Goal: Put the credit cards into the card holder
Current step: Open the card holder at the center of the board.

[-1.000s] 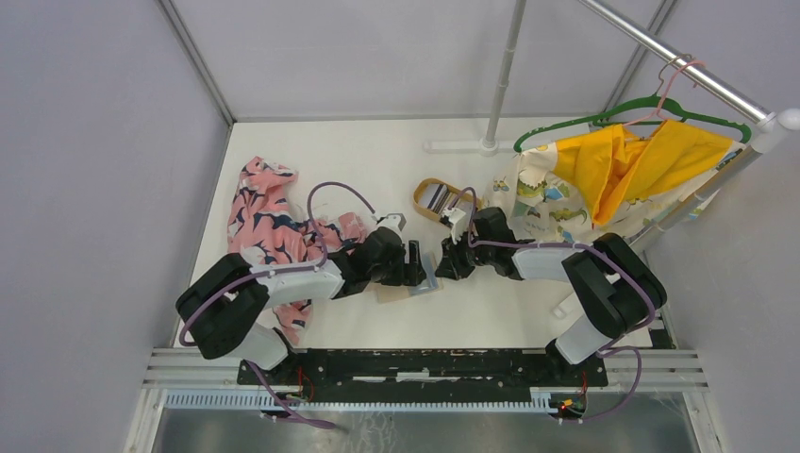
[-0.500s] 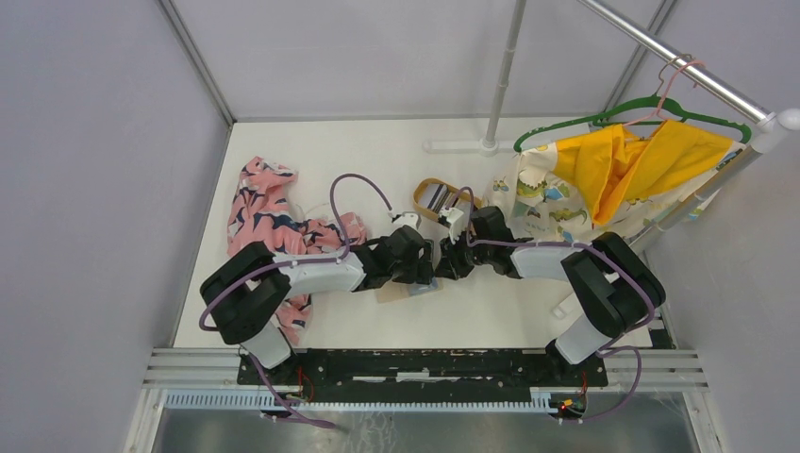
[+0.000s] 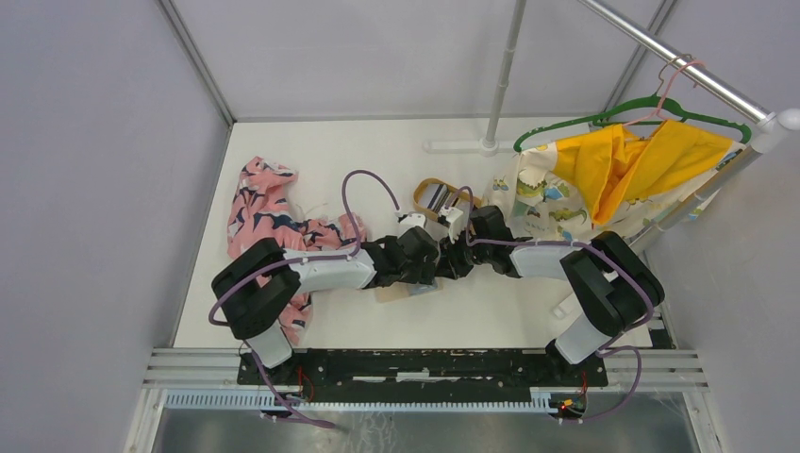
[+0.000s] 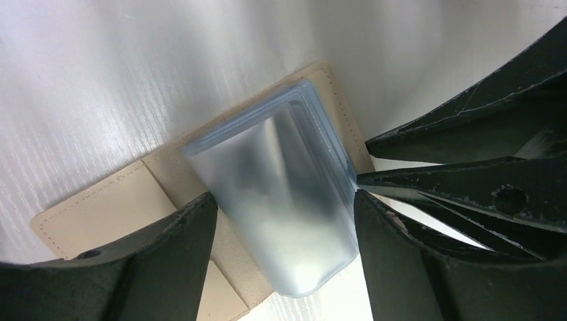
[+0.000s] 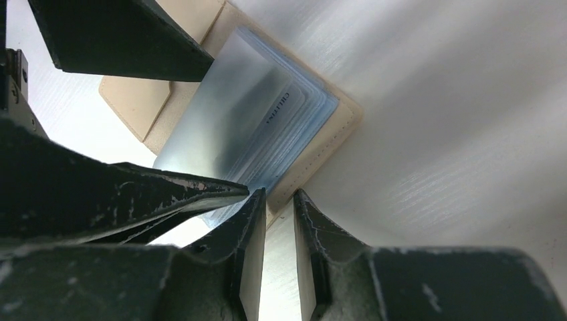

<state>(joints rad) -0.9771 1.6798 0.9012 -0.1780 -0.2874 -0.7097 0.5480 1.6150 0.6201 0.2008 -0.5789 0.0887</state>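
**Card holder**: tan wallet, lying open and flat on the white table, mid-table, just in front of both arms. Its grey-blue plastic sleeves stand fanned up off the tan backing. This is probably so that a pocket mouth can be reached. Faint lettering shows through one sleeve in the right wrist view, so one card may already be inside.

**Left gripper**: jaws spread wide, one finger on each side of the raised sleeves and close against both edges. Judged purpose: to steady the wallet and keep the sleeves from folding down. Whether the pads actually press on the plastic cannot be told.

**Right gripper**: jaws nearly closed, with a slim gap between them. Its tips are at the free edge of the sleeves, facing the left gripper. Table and tan leather show through the gap, and no card can be made out in it. Judged purpose: to work the sleeve edge, either parting a pocket or nudging a card in.

**Credit cards**: the rest lie in the oval wooden-rimmed tray, just behind the grippers and apart from the wallet. These are not yet loaded.

**Other items**: pink patterned cloth crumpled at the left, and a yellow garment on a hanger at the right. Neither is involved.
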